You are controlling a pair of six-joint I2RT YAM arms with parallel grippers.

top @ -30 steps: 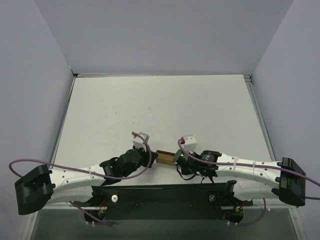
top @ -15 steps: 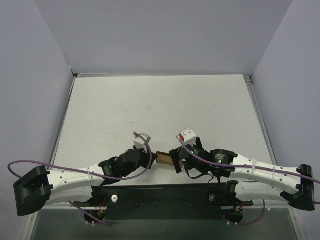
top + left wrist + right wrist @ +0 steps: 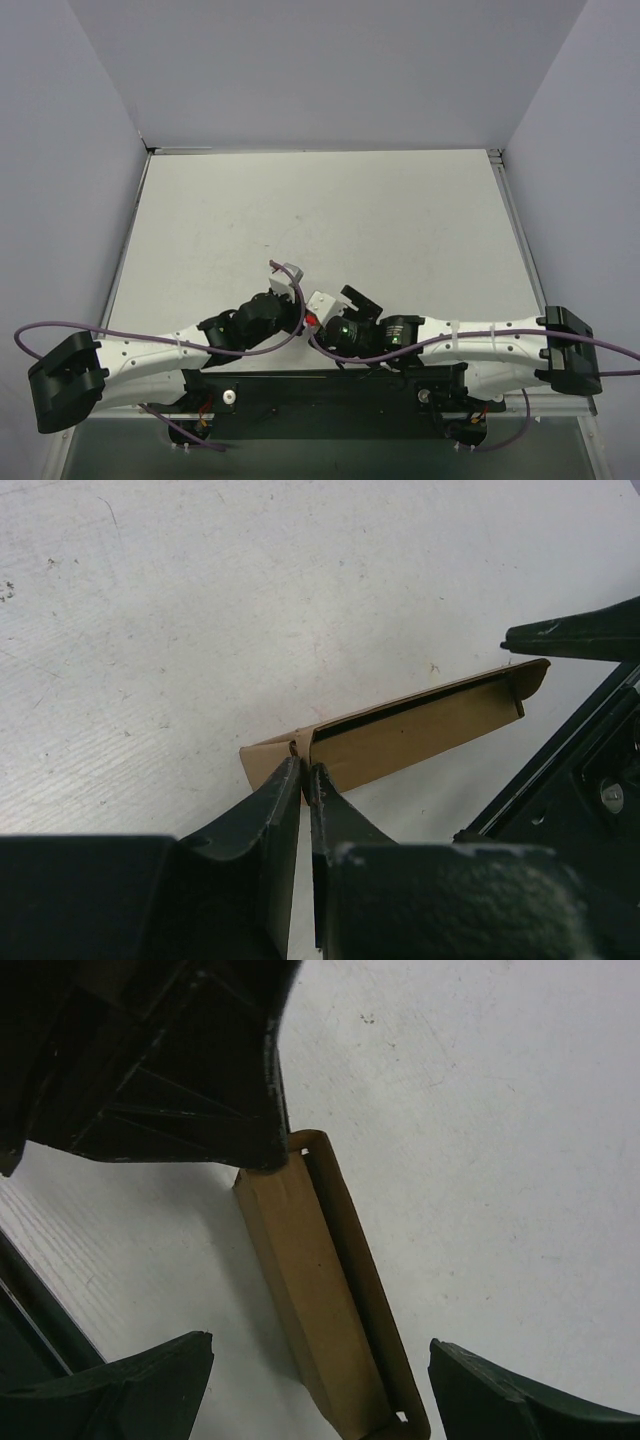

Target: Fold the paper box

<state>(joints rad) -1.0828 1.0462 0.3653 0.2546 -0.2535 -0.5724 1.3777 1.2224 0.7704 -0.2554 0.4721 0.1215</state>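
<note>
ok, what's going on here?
Mid-fold on a cardboard box. The left gripper is shut on one end of the box, which is already folded into a long, narrow brown sleeve. The right gripper is open, straddling the other end without touching it. All of this sits near the front edge of the table.

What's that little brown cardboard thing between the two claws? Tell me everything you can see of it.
The small brown cardboard paper box is folded into a long, narrow, flattish sleeve with a small flap at one end. The left gripper pinches its other end; the right gripper straddles it with open fingers, not touching, above the white table.
</note>
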